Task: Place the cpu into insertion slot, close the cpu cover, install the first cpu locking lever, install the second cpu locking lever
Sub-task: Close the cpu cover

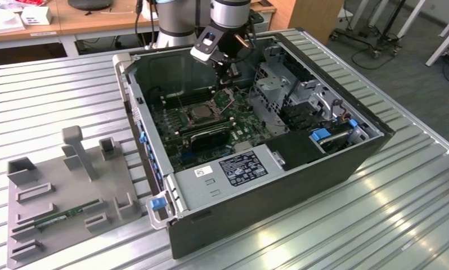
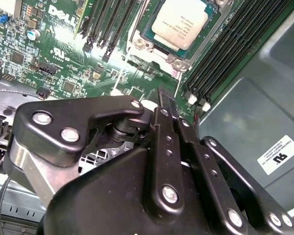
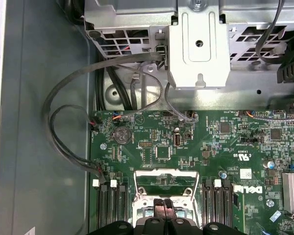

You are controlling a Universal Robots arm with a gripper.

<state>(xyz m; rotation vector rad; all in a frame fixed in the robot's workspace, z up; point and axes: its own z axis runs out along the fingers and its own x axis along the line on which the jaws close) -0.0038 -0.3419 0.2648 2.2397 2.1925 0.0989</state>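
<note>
Inside the open computer case, the cpu lies flat in the insertion slot, its pale metal face up. From outside, the insertion slot is a small square on the green board. The cpu cover is swung open away from the socket, and board shows through its cut-out centre. My gripper hovers over the open cover, its black fingers pressed together with nothing between them. Its tips sit at the cover's near edge; I cannot tell whether they touch. I cannot pick out the locking levers.
Long black memory slots flank the socket on both sides. A silvery drive cage and loose grey cables lie beyond the cover. Outside the case, a grey fixture on the ribbed metal table holds a green memory stick.
</note>
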